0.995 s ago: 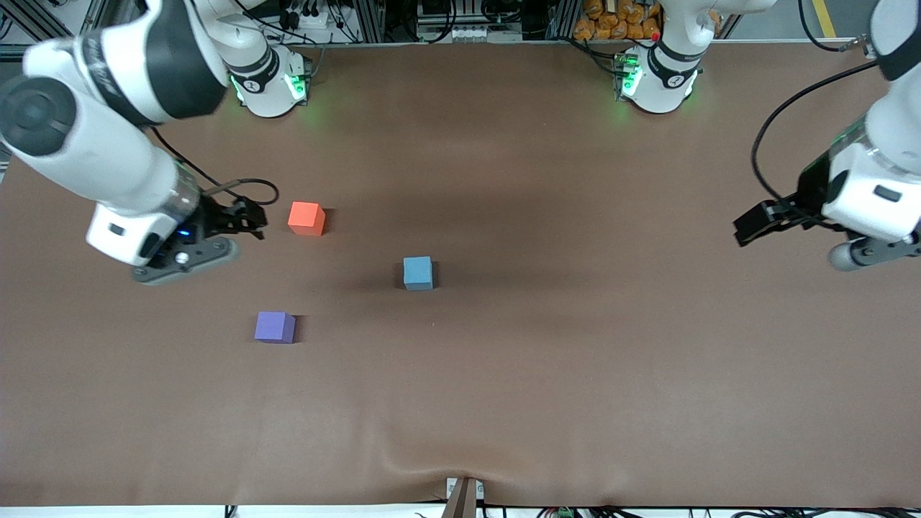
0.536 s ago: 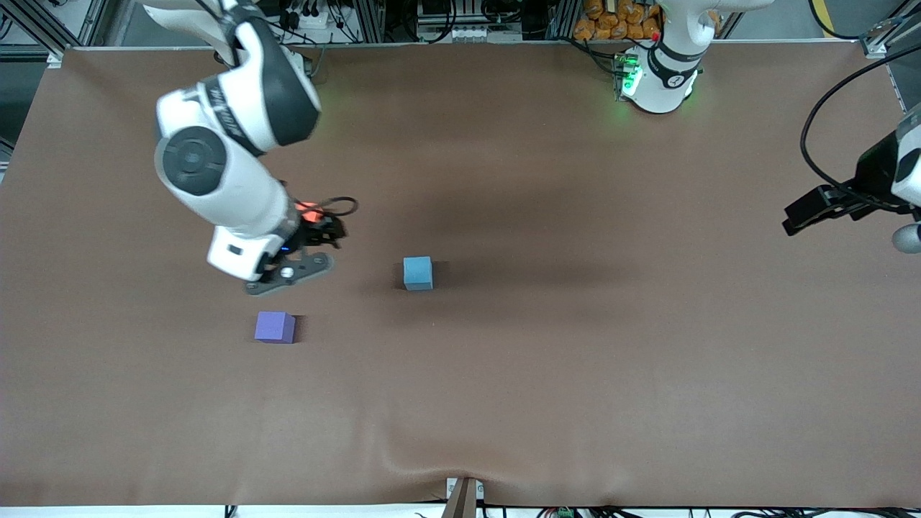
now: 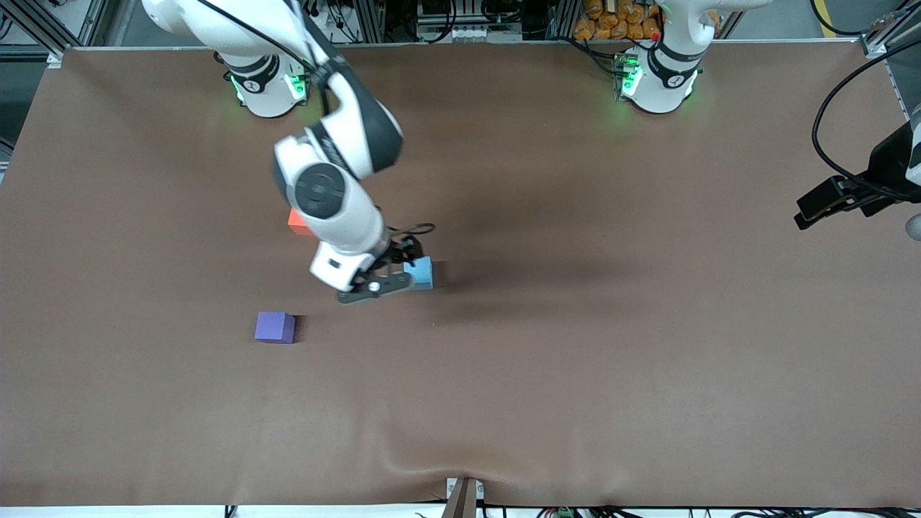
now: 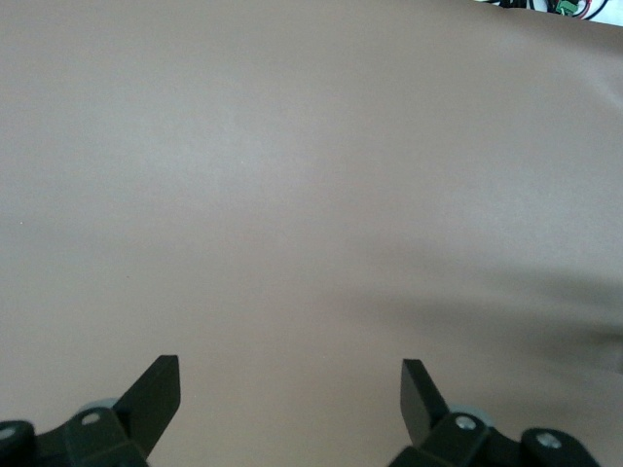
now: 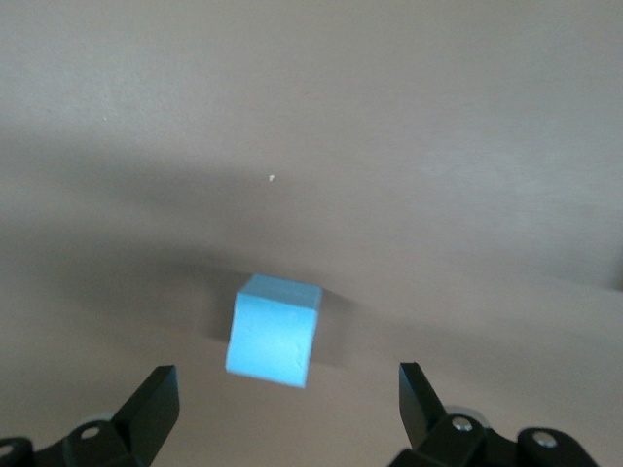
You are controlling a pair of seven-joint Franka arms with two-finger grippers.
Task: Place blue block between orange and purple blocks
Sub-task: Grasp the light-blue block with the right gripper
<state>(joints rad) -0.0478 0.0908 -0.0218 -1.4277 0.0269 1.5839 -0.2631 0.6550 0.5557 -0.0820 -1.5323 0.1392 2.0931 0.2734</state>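
The blue block point(image 3: 423, 274) lies mid-table, partly covered by my right gripper point(image 3: 403, 260), which hangs open well above it. In the right wrist view the blue block point(image 5: 273, 331) sits on the cloth just ahead of the wide-open right gripper point(image 5: 287, 384), not between the fingers. The orange block point(image 3: 294, 222) is mostly hidden by the right arm. The purple block point(image 3: 274, 326) lies nearer the front camera than the orange one. My left gripper point(image 3: 811, 209) waits open over the table's edge at the left arm's end, and the left wrist view point(image 4: 290, 379) shows only bare cloth under it.
The brown cloth point(image 3: 575, 360) covers the whole table, with a small wrinkle at its front edge point(image 3: 432, 467). The two arm bases point(image 3: 266, 90) point(image 3: 655, 83) stand along the back edge.
My right arm has swung from beside the orange block to over the blue block, now covering most of the orange one. My left gripper has drawn back toward its end of the table.
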